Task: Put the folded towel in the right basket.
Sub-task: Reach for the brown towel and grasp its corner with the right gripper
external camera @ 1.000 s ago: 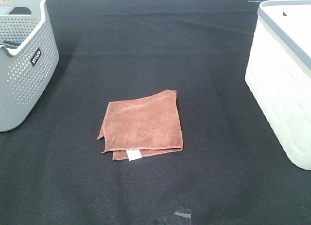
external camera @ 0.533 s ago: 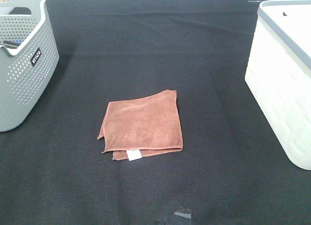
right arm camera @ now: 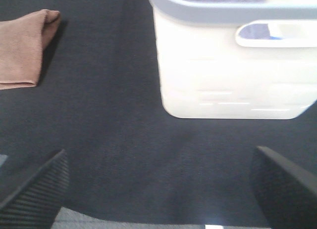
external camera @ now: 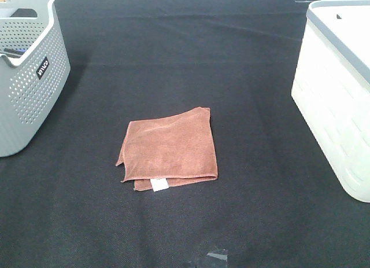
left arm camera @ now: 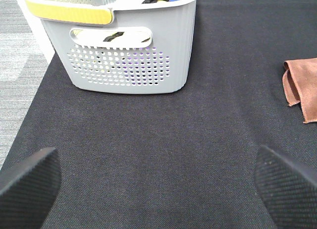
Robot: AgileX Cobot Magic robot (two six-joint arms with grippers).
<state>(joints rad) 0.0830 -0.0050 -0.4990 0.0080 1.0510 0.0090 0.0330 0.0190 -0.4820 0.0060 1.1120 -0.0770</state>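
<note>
The folded brown towel (external camera: pixel 169 150) lies flat on the black table in the middle of the exterior view, a white tag at its near edge. Its edge also shows in the left wrist view (left arm camera: pixel 302 88) and the right wrist view (right arm camera: pixel 25 48). The white right basket (external camera: pixel 338 94) stands at the right edge, also in the right wrist view (right arm camera: pixel 233 66). My left gripper (left arm camera: pixel 158 187) is open and empty, well away from the towel. My right gripper (right arm camera: pixel 158 189) is open and empty, between towel and white basket. Neither gripper shows in the exterior view.
A grey perforated basket (external camera: pixel 26 71) stands at the far left with items inside, also in the left wrist view (left arm camera: pixel 124 46). The black cloth (external camera: pixel 231 65) covers the table. The table's edge and grey floor (left arm camera: pixel 20 70) show beside it.
A dark tip at the bottom edge of the exterior view one second ago is still there now. The towel and baskets have not moved.
</note>
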